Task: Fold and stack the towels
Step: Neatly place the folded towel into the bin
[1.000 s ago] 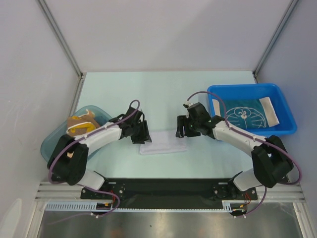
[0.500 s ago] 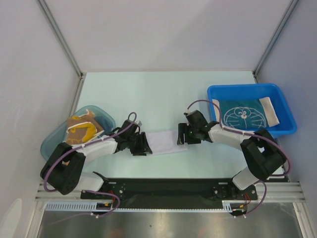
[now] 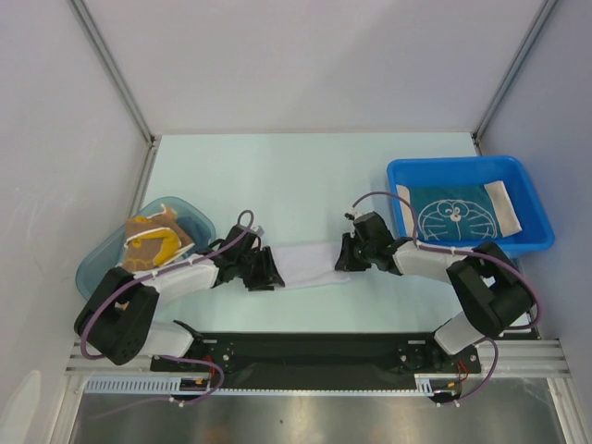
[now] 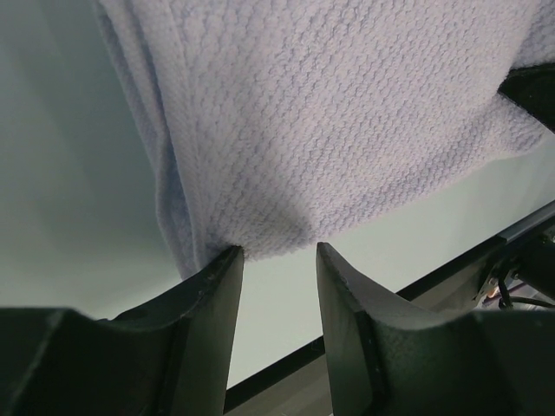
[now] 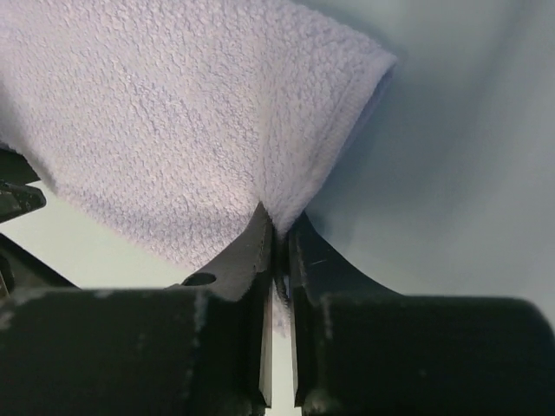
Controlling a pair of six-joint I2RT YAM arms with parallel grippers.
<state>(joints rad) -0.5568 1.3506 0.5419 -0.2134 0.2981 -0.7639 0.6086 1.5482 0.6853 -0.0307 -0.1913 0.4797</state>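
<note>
A white towel [image 3: 310,261] lies flat on the table between my two grippers. In the right wrist view my right gripper [image 5: 279,221] is shut on the right edge of the white towel [image 5: 173,113], and cloth shows pinched between the pads. At the left end of the white towel [image 4: 329,130], my left gripper [image 4: 277,251] is open. Its left fingertip [image 4: 227,260] touches the hem and bare table shows between the fingers. A teal towel [image 3: 453,215] with a white cartoon outline and a beige towel [image 3: 504,205] lie in the blue bin. An orange and brown towel [image 3: 153,239] sits crumpled in the tub.
The blue bin [image 3: 453,163] stands at the right, just behind my right arm. The translucent teal tub [image 3: 102,264] sits at the table's left edge beside my left arm. A black base rail [image 3: 305,356] runs along the near edge.
Both grippers came down from above the white towel to its two ends. The right gripper then shut on the right edge. The left gripper stayed open.
</note>
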